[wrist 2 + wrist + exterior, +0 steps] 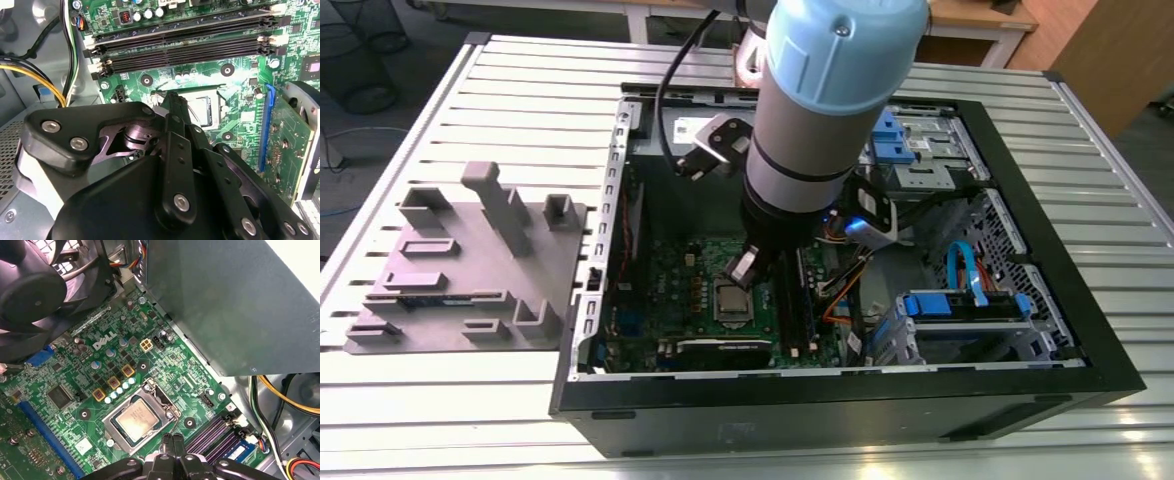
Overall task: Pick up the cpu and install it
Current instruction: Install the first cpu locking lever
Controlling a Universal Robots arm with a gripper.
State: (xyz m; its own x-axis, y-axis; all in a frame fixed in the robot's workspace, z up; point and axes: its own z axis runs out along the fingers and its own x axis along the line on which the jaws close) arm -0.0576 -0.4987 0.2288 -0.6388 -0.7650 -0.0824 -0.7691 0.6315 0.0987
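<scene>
Cpu [137, 420] seated beneath closed jaws

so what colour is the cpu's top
Silver-grey, slightly golden, on the cpu; clearest in the first wrist view.

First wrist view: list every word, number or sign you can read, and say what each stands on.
White logo on the motherboard: a brand mark, left unquoted.
cpu lid: faint marking, too blurred to read.
Black chip: print too small to read.
Nothing else is readable.
</scene>
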